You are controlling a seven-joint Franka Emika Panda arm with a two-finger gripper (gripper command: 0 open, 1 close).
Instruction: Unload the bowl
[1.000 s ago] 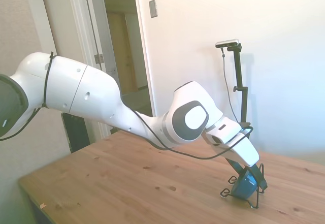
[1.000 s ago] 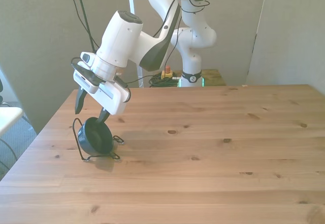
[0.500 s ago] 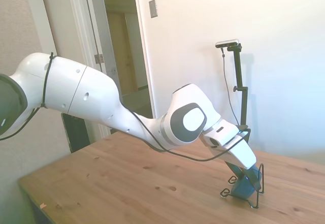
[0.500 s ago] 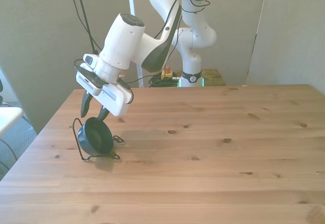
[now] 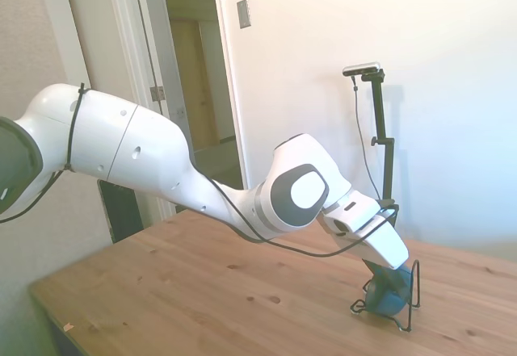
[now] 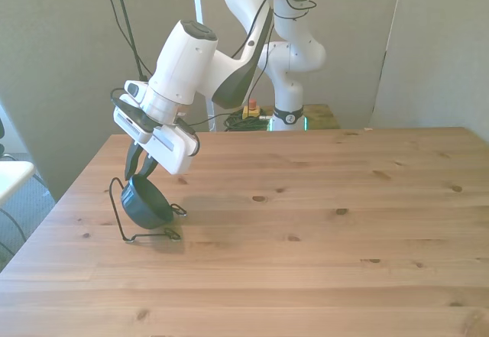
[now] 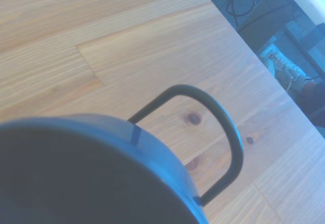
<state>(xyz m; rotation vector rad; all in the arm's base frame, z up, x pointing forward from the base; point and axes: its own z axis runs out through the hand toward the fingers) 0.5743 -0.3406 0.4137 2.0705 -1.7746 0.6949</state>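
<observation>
Side view: the bowl (image 5: pixel 388 298) sits on its edge in the wire stand (image 5: pixel 410 293), right under the gripper (image 5: pixel 380 279), near the far end of the table (image 5: pixel 202 291)
Side view, hand: the white hand covers the fingers here, so I cannot tell from this side how they sit
Front view: the gripper (image 6: pixel 140 170) points down and its two dark fingers come close together at the top edge of the bowl (image 6: pixel 147 202); they look closed on the rim
Front view, stand: the bowl leans in the wire stand (image 6: pixel 120 215), just below the hand; the stand's loop rises on the front view's left of the bowl
Wrist view: the bowl (image 7: pixel 86 173) fills the near part, dark and shiny, with one loop of the wire stand (image 7: pixel 223 127) poking out from behind it, over the table (image 7: pixel 76 41)
How it feels: I think the bowl is hard, smooth and a bit slippery; it looks small and light, but it could break if it drops
Where to hold: the thin top rim, one finger inside and one outside, and lift it up and out so it does not catch the wire
</observation>
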